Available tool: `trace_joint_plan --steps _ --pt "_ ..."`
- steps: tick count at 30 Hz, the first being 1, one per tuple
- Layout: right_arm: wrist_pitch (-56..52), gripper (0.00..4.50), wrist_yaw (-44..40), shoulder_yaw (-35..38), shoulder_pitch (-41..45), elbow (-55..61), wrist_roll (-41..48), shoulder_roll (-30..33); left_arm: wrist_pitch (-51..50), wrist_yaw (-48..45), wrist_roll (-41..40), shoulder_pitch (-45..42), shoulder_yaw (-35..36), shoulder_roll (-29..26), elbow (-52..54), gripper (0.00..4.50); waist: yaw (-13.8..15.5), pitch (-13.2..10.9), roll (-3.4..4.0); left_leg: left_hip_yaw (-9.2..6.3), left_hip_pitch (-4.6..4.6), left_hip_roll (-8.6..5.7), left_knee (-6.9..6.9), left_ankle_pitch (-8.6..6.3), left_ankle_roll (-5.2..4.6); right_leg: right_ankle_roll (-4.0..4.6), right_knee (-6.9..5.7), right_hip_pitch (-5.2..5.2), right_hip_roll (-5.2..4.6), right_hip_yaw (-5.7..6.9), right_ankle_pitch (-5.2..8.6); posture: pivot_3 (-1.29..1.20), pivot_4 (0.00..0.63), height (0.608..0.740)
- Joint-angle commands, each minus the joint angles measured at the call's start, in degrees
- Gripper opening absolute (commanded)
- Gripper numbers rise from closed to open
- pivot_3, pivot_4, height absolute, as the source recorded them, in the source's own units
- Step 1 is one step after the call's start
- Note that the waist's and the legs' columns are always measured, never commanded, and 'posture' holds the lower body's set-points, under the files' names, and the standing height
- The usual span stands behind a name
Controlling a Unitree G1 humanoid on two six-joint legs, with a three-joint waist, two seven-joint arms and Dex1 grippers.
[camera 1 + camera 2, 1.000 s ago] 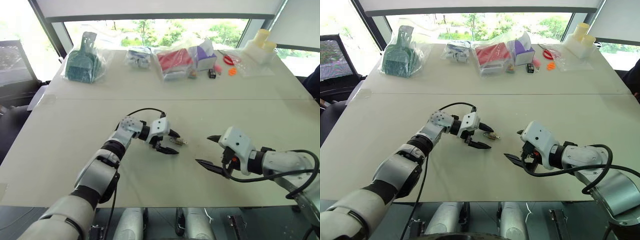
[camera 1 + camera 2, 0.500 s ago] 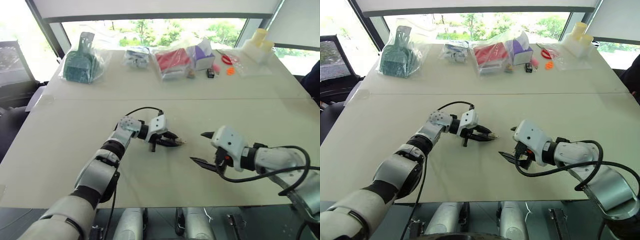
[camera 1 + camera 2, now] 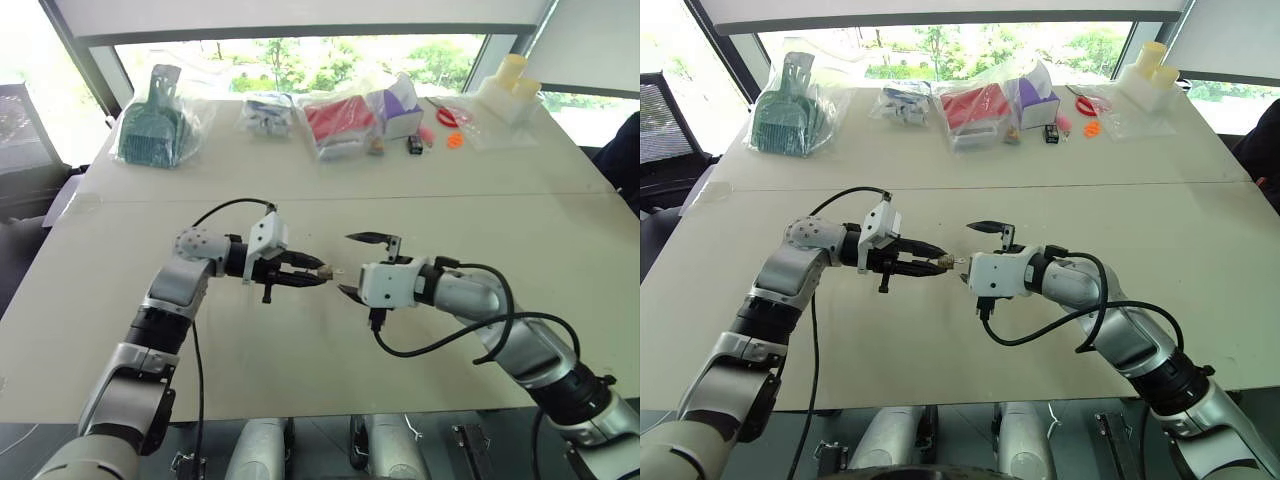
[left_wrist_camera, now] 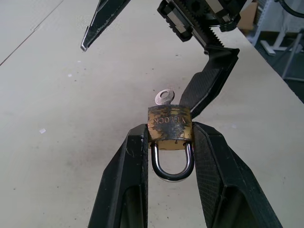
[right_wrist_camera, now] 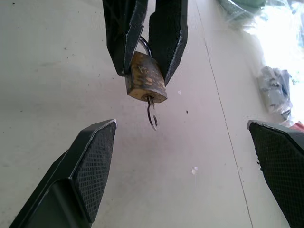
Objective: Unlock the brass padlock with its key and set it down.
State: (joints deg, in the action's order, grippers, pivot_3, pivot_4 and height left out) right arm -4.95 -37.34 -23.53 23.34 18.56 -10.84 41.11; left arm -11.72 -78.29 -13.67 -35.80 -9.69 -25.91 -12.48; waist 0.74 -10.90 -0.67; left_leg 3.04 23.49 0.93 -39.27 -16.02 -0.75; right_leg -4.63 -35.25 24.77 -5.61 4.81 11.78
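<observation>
Brass padlock [image 4: 169,128], key [image 4: 164,98] inserted, pinched by left end effector [image 4: 169,142]; right end effector [image 5: 185,156] spread, shackle partly hidden.

Daylight is admitted through the windows [image 3: 320,62] behind the table [image 3: 560,240]; the panes are blown out to white-green glare. The tabletop is evenly lit, with soft, faint shadows. Straight edges are bowed near the head-view borders. In the right wrist view, the far bags [image 5: 273,88] are overexposed and blurred.

- Brass padlock [image 4: 169,127]: tarnished yellow body, silvery shackle closed, held clear above the table.
- Key [image 4: 165,98]: small, silvery, seated in the keyhole, round bow protruding.
</observation>
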Motion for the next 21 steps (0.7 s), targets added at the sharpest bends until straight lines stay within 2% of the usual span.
trace_joint_plan --steps 1,4,6,9,11,16,21 --pt "3.28 4.5 -1.19 1.03 1.19 -0.82 -1.0 -0.97 -1.08 1.59 -1.75 0.5 1.27 -0.79 3.6 0.73 0.0 0.0 0.0 0.0 0.0 0.0 0.0 0.0 0.0 0.0 0.0 0.0 0.0 0.0 0.0 0.0 0.15 0.74" --pt "4.61 3.67 -2.23 1.4 1.65 -1.74 -1.44 -1.66 -0.88 2.5 -1.66 0.98 0.83 -1.28 4.32 0.73 -0.04 0.0 0.0 0.02 0.0 0.0 0.0 0.0 0.0 0.0 0.0 0.0 0.0 0.0 0.0 0.0 0.15 0.74" --pt "5.24 2.74 -2.78 1.68 1.74 -2.06 -1.86 -2.04 -0.9 2.78 -1.67 1.17 0.56 -1.42 4.61 0.73 -0.04 0.0 0.0 0.02 -0.01 0.0 0.0 0.0 0.0 0.0 -0.01 0.0 0.01 0.0 0.0 0.0 0.15 0.74" --pt "5.81 1.01 -3.35 1.91 1.9 -2.32 -2.35 -2.53 -0.6 3.05 -1.41 1.24 0.08 -1.58 4.85 0.73 0.02 0.0 0.0 0.02 -0.01 0.0 0.0 0.0 0.01 0.0 -0.01 0.0 0.01 0.0 0.0 0.0 0.15 0.74" --pt "5.84 0.06 -3.66 1.98 2.04 -2.27 -2.58 -2.93 -0.29 3.25 -1.19 1.24 -0.18 -1.64 4.84 0.73 0.0 0.0 0.0 0.03 -0.01 0.0 0.0 0.0 0.01 0.0 -0.01 0.0 0.01 0.0 0.0 0.0 0.15 0.74" --pt "5.62 0.06 -4.96 2.12 2.47 -2.0 -2.66 -3.58 0.82 3.99 -0.58 0.94 -0.71 -1.51 4.58 0.73 -0.03 0.0 0.01 0.03 -0.01 0.0 0.0 0.0 0.01 0.0 -0.02 0.0 0.01 0.0 0.0 0.0 0.15 0.74" --pt "2.53 0.06 -10.16 1.72 4.22 -2.44 0.18 -4.17 6.69 5.84 2.13 0.5 -1.46 -1.02 4.04 0.73 -0.01 0.0 0.01 0.05 -0.02 -0.01 0.0 0.0 0.01 0.01 -0.02 0.0 0.01 0.0 0.0 0.0 0.15 0.74"
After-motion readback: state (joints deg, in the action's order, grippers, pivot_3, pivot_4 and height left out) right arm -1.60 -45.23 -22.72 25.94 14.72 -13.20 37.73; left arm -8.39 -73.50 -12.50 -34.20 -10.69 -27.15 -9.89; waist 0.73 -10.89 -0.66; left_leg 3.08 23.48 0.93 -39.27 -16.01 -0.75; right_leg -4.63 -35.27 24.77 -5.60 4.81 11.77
